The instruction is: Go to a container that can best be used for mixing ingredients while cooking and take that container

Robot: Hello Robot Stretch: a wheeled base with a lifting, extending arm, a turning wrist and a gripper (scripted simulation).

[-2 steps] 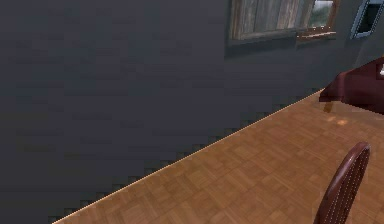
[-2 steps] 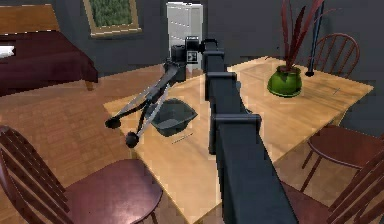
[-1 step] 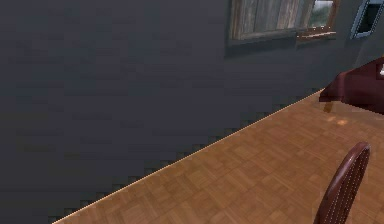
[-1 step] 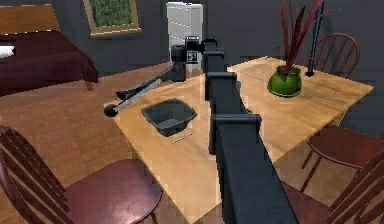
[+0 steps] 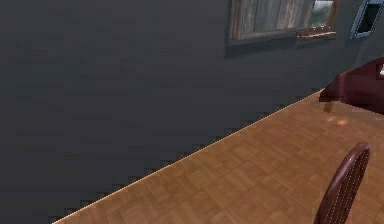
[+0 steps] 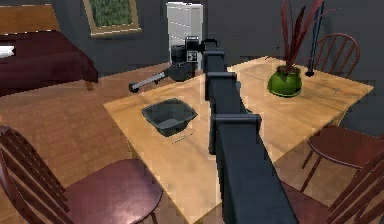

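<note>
In the forward view there is a big dark grey wall [image 5: 120, 80] and a brown wooden floor of little squares [image 5: 250, 160]. A picture in a wooden frame [image 5: 283, 18] hangs high on the wall at the forward view's right. Under it, at the right edge, is the corner of a dark red bed [image 5: 360, 85]. The curved back of a dark brown wooden chair [image 5: 345, 185] pokes up at the bottom right.

In the arm side view there is a light wooden table [image 6: 300, 115]. The dark grey mixing bowl [image 6: 168, 115] stands on it, near the table's left edge and just left of the long dark arm [image 6: 235, 140]. The gripper [image 6: 140, 86] is a little way above the bowl in the picture, with its thin grey fingers [image 6: 150, 80] pointing left, past the table's edge. I cannot tell how the fingers are set, or if they hold anything.

A round green pot with tall red leaves [image 6: 287, 80] stands on the far right part of the table (well apart from the bowl). Another dark brown chair [image 6: 90, 190] is at the bottom left. A green picture [image 6: 110, 15] hangs on the far wall.
</note>
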